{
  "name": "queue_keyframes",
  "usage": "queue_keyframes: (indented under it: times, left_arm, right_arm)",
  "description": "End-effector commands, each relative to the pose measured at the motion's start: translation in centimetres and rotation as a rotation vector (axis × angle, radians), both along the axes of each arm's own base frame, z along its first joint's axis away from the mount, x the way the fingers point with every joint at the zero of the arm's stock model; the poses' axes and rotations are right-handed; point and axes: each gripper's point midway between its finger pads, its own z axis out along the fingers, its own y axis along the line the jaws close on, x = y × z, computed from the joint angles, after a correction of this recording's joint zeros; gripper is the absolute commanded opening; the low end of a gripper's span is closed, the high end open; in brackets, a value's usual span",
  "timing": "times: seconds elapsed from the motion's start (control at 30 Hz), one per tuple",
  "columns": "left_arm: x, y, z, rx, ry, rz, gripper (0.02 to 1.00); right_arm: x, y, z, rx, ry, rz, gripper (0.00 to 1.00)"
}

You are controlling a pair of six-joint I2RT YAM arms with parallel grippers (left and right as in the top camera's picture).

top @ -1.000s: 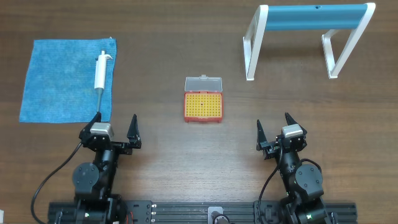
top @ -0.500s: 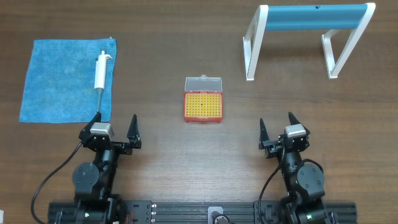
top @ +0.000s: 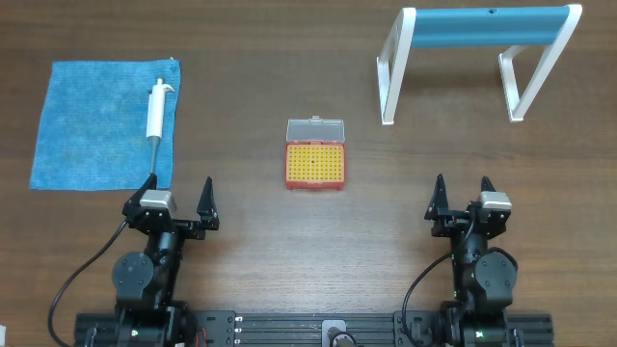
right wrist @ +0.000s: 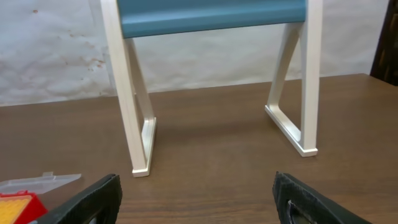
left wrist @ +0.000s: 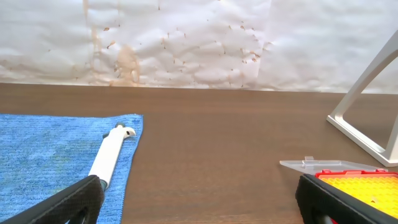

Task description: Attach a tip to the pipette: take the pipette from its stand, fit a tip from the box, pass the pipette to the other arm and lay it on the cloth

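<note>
A white pipette lies on the right side of the blue cloth at the left of the table, its thin end toward the front. In the left wrist view the pipette rests on the cloth just ahead of the fingers. The tip box, orange with yellow tips and an open clear lid, sits mid-table; its corner appears in the left wrist view. The white and blue stand is at the back right, and it faces the right wrist camera. My left gripper and right gripper stand open, holding nothing.
Bare brown tabletop lies between the cloth, the box and the stand. A pale, stained wall rises behind the table's far edge.
The right arm has swung to the right, so its gripper now points toward the stand. The left arm, pipette and box have not moved.
</note>
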Motion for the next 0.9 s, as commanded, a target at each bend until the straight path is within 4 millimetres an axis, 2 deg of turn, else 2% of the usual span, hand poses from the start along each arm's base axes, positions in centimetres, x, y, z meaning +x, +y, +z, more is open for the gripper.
queue_keyframes:
  times: [0.03,0.3,0.9]
  left_arm:
    - [-0.04,0.14,-0.04,0.013,-0.001,0.009,0.998]
    - [-0.04,0.14,-0.04,0.013,-0.001,0.009,0.998]
    - [-0.04,0.14,-0.04,0.013,-0.001,0.008,0.998]
  right_arm:
    - [-0.06,-0.1,-0.08,0.019,-0.001,-0.001,0.803]
    - [-0.05,0.73,-0.16,-0.042,0.004,0.051,0.803]
    - [-0.05,0.72,-0.15,-0.091,0.005,0.054,0.803]
